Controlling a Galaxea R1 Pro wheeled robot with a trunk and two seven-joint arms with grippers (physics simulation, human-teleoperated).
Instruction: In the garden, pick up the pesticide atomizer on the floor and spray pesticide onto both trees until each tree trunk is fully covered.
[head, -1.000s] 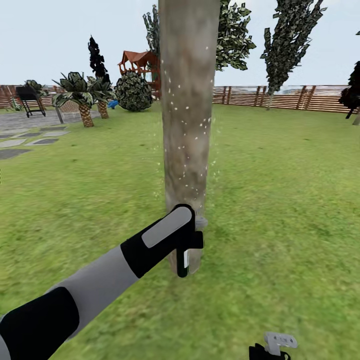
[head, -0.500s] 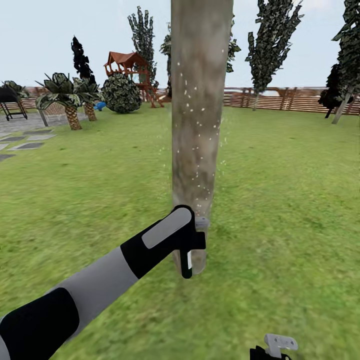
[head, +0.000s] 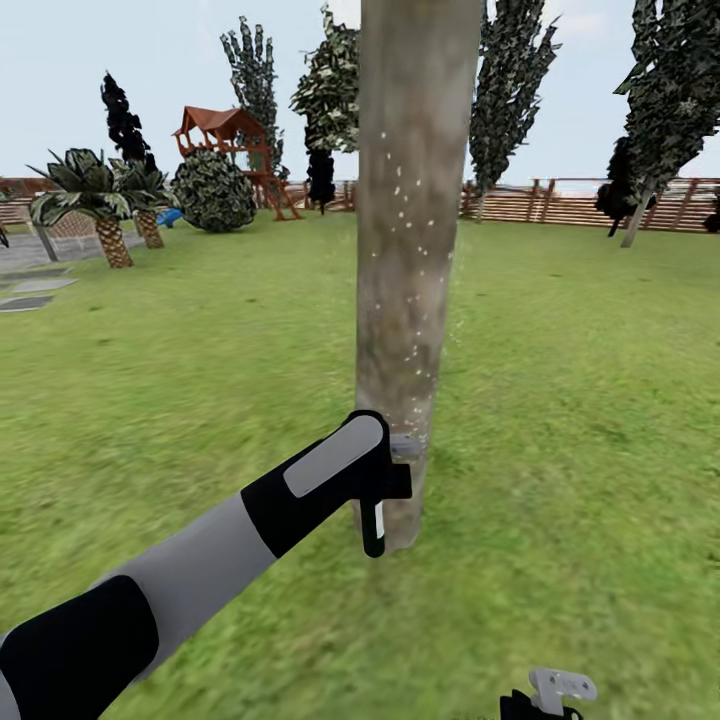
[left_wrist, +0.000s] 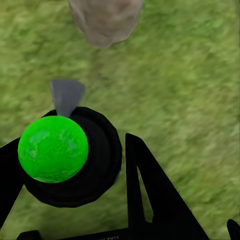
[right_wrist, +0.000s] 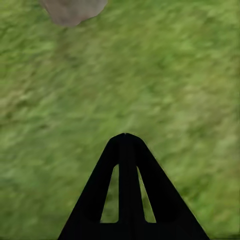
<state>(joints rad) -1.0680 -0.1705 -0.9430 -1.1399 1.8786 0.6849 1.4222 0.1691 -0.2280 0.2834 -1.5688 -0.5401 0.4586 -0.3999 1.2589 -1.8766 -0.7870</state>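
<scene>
A: Which step is in hand?

B: The spraying of one tree. The left gripper (head: 385, 475) holds the pesticide atomizer (left_wrist: 70, 155) just beside the foot of the tree trunk (head: 415, 250), nozzle toward the bark. White specks of pesticide (head: 410, 225) sit on the middle of the trunk, but the low and high parts look bare, so I judge this trunk is not fully covered.

A: And the next move?

B: More spray, aimed over the bare bark, probably from other sides too. The second tree waits after that.

A: How does the atomizer look?

B: From the left wrist it is a dark round body with a bright green ball on it and a grey nozzle; I am not sure what the green ball is. The jaws are closed around the bottle.

A: The right gripper (right_wrist: 125, 200)?

B: It hangs low over the grass (head: 580, 400), jaws pressed together, holding nothing.
</scene>
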